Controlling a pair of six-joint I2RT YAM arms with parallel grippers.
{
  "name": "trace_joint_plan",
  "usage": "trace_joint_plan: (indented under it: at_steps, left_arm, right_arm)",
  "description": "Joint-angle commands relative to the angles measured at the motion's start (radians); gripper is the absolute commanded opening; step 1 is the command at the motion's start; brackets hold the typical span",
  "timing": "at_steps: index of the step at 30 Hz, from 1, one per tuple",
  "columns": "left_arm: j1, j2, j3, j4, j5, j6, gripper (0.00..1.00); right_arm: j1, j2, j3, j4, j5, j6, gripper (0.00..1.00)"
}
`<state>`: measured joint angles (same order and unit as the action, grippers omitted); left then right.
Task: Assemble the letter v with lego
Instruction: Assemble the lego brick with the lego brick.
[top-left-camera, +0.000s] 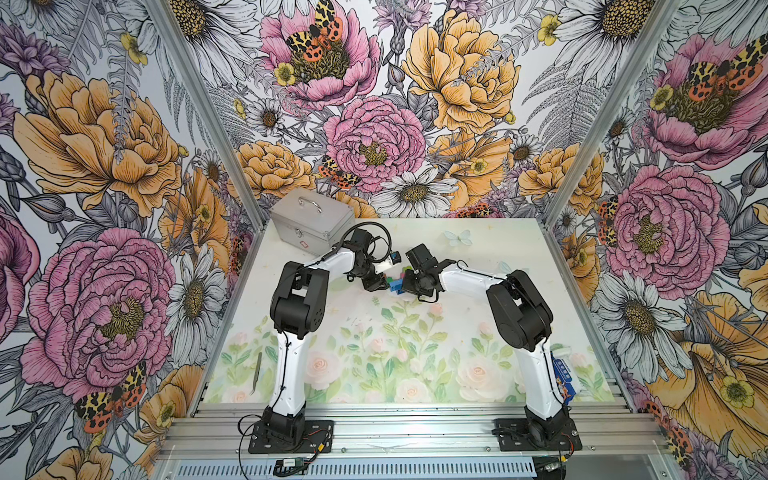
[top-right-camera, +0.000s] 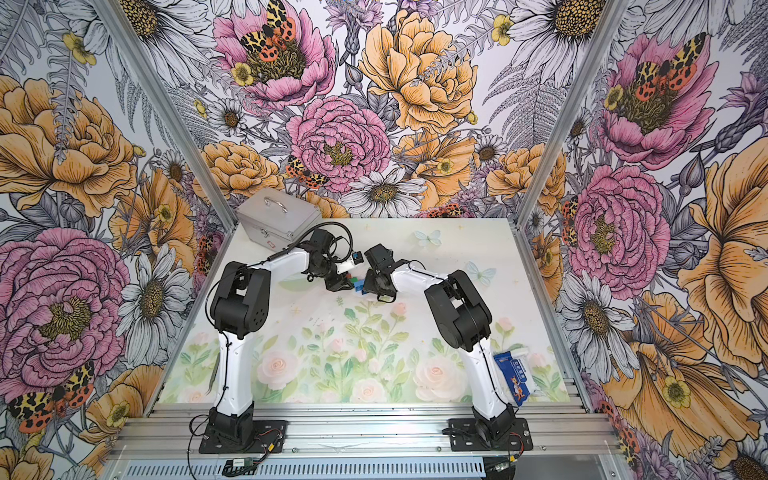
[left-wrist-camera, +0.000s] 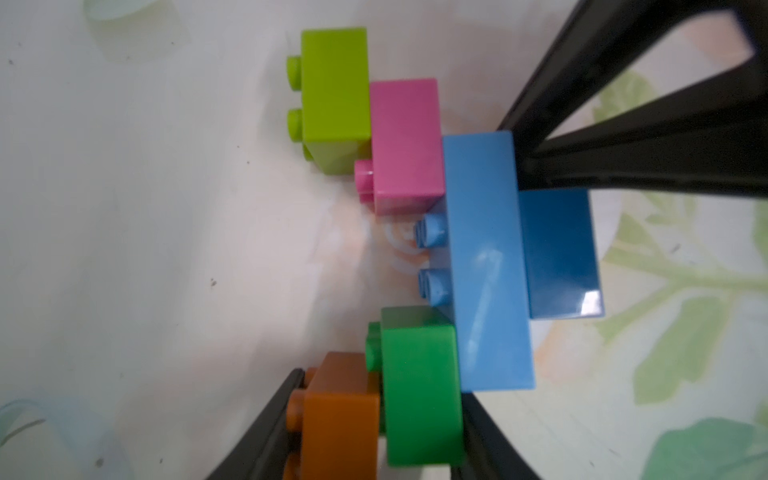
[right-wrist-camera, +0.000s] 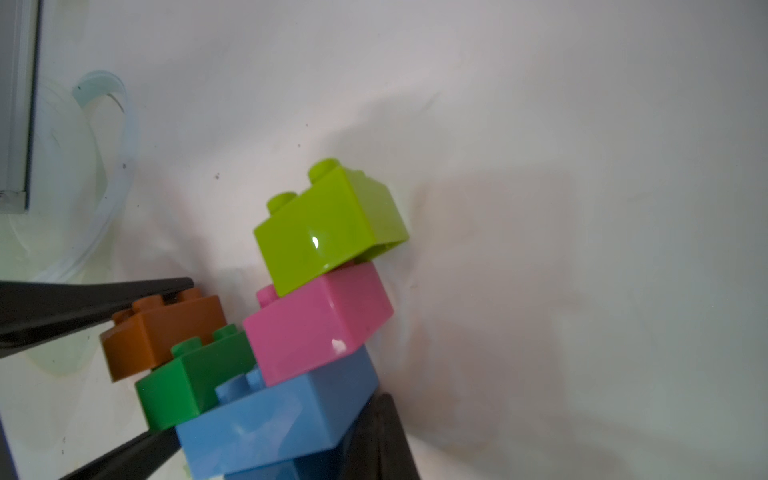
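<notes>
The letter v (left-wrist-camera: 486, 257) is a joined lego cluster over the mat, mid-table in both top views (top-left-camera: 395, 284). A dark blue brick (left-wrist-camera: 557, 253) sits under a long light blue one. Pink (left-wrist-camera: 405, 145) and lime (left-wrist-camera: 334, 91) bricks step out as one arm, and green (left-wrist-camera: 419, 386) and brown (left-wrist-camera: 338, 415) as the other. My left gripper (left-wrist-camera: 380, 399) is shut across the brown and green bricks, one finger on each outer face. My right gripper (right-wrist-camera: 382, 419) is shut, its tips pressed against the light blue brick (right-wrist-camera: 274, 419) beside the dark blue one.
A silver metal case (top-left-camera: 311, 220) stands at the back left, close behind the left arm. A flat blue packet (top-right-camera: 515, 376) lies at the front right by the right arm's base. Tweezers (top-left-camera: 257, 374) lie at the front left edge.
</notes>
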<state>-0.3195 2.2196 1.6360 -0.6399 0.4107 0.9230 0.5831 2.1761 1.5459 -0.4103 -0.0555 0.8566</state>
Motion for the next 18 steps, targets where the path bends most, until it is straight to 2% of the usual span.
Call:
trace_joint_plan:
  at_steps: [1,18]
  left_arm:
    - [0.004,0.005,0.025,-0.008,-0.015,-0.003,0.52]
    - [0.0,-0.003,0.013,-0.009,0.01,0.034,0.5]
  right_arm:
    - [0.007,0.005,0.02,-0.006,0.023,0.012,0.05]
    - [0.008,0.019,0.044,-0.007,-0.006,-0.017,0.05]
